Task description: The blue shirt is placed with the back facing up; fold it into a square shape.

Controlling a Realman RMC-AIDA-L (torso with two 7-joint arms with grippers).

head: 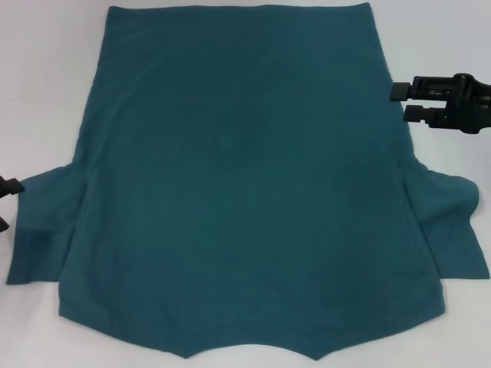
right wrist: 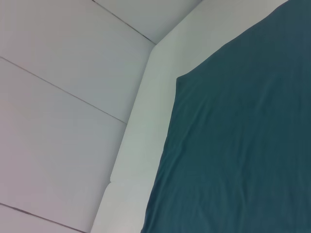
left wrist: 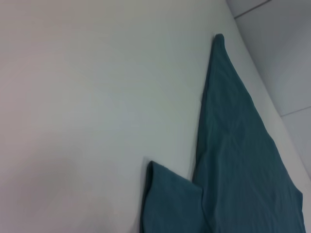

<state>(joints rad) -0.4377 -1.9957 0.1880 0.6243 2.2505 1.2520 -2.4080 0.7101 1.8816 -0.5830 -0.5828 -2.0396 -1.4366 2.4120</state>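
One garment filled my head view: the blue shirt (head: 238, 184) lay spread flat on the white table (head: 46, 77), plain back up, no lettering showing. Its hem ran along the far edge toward 12 o'clock, and the notched collar end sat at 6 o'clock nearest me. Both short sleeves stuck out, one at about 8 o'clock, the other at about 4 o'clock, that one slightly rumpled. No container of any kind stood on the table.

The right gripper (head: 397, 103) hovered at about 2 o'clock, just beside the shirt's side edge, its two black fingers (head: 418, 113) parted with a clear gap and nothing between them. Of the left gripper (head: 8, 201) I saw only a sliver at the 9 o'clock edge of the view, next to the sleeve; I could not tell how its fingers stood.

My left wrist view showed the shirt's side and a sleeve lying on bare table. My right wrist view showed a hem corner near the table's edge, with tiled floor (right wrist: 63, 97) beyond.
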